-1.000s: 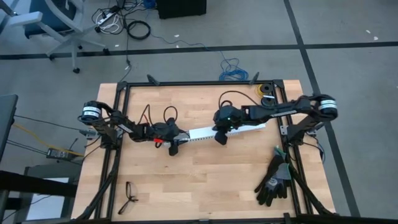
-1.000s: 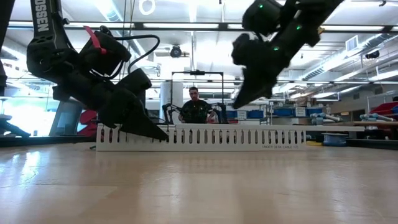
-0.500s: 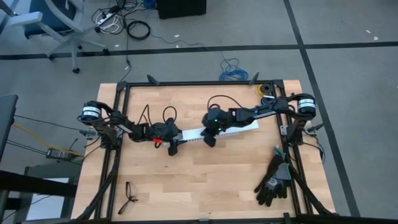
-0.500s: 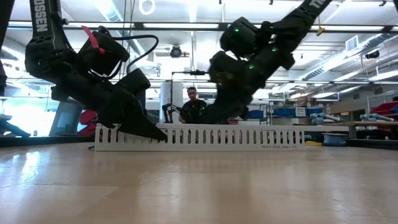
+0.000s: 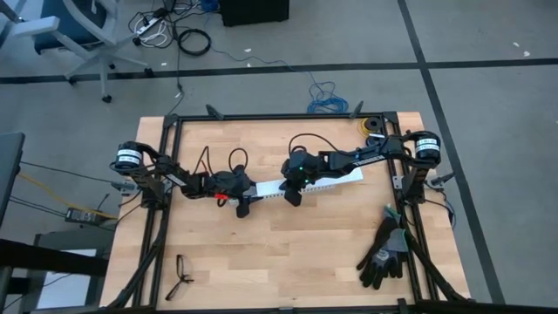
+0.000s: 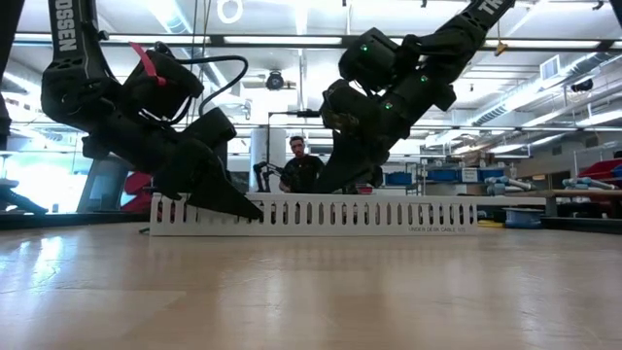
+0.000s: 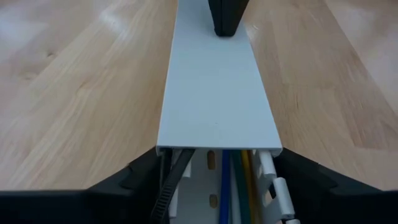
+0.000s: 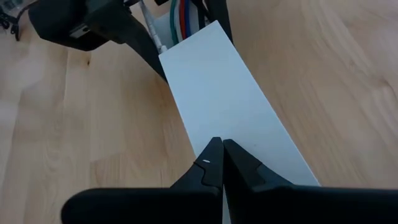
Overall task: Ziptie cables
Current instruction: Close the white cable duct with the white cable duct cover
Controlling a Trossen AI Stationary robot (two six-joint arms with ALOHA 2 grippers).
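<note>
We are gripping the left end of the white slotted channel [image 5: 309, 181] with the left gripper [image 7: 217, 171], jaws standing wide on either side of it. The cables [image 7: 233, 180] are lying inside that channel under its flat cover [image 7: 217, 93]; four coloured strands are showing at the open end, blue, green, yellow and white, plus one black zip tie [image 7: 171, 183] beside them. Further right, the right gripper [image 8: 219, 163] is pressing its closed fingertips on the cover. No tie is looping the cables yet, so bundling looks undone. One channel, one pair of gloves [image 5: 384, 253] at the near right corner.
</note>
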